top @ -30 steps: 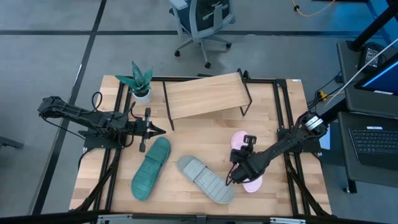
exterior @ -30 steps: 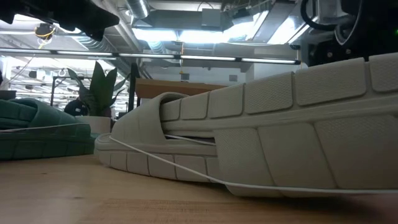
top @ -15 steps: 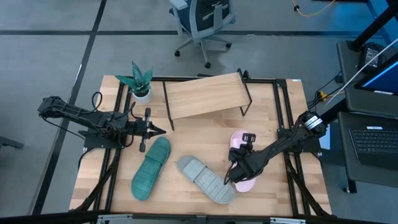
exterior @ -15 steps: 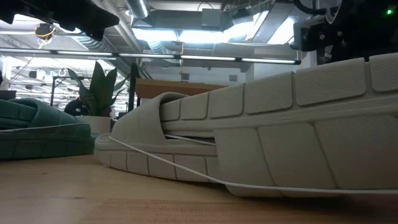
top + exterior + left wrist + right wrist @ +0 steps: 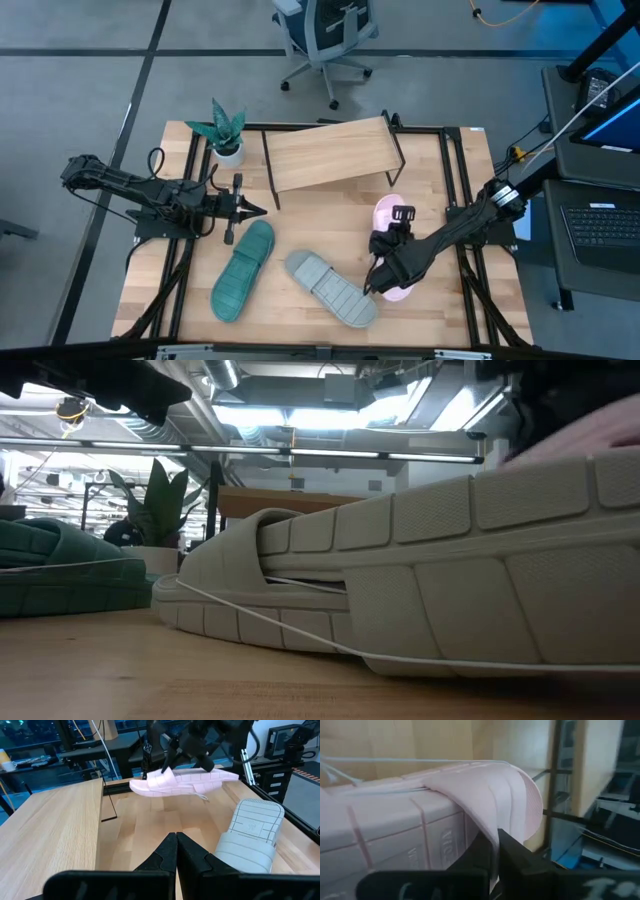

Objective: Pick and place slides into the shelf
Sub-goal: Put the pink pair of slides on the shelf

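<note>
the right pincer (image 5: 384, 268) grips the pink slide (image 5: 182, 780) by its strap, clear of the table (image 5: 440, 190), likely bound for the far shelf (image 5: 325, 152), while the left pincer (image 5: 250, 210) waits closed.

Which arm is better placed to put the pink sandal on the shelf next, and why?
The right. Its gripper is shut on the pink sandal, already clear of the table; the shelf stands beyond it. The left gripper waits shut beside the green sandal.

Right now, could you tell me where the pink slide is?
The pink slide is lifted off the table in the right end effector, which grips its strap. In the high view it sits right of the grey slide, below the shelf.
</note>
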`<state>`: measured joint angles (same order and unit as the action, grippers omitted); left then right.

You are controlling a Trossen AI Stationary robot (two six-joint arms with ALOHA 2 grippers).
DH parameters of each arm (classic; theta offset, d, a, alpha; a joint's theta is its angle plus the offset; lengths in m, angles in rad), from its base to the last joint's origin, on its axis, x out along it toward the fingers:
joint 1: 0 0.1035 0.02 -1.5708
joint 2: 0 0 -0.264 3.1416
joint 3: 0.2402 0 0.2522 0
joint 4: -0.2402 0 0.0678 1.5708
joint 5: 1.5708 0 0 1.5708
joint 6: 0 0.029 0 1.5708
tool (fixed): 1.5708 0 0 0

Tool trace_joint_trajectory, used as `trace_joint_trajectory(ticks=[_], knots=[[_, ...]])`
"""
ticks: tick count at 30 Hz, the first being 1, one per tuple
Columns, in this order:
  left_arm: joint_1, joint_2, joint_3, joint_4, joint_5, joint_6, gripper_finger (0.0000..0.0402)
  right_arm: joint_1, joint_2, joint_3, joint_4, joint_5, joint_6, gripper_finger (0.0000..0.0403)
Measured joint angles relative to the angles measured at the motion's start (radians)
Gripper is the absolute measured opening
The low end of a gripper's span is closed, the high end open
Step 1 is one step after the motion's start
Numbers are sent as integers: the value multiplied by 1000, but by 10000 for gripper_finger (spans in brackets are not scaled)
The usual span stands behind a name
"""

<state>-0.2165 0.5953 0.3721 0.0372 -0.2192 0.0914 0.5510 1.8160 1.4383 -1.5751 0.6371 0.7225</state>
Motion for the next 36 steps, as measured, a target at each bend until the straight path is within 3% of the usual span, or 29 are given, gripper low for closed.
trace_joint_trajectory(ticks=[11, 25, 36], knots=[[0, 0, 0, 0, 0, 0, 0, -46, -94, 80, 1, 52, -112, 14], [0, 0, 0, 0, 0, 0, 0, -199, -230, 92, 48, 79, -413, 14], [0, 0, 0, 0, 0, 0, 0, -364, -318, 92, 239, 107, -795, 13]])
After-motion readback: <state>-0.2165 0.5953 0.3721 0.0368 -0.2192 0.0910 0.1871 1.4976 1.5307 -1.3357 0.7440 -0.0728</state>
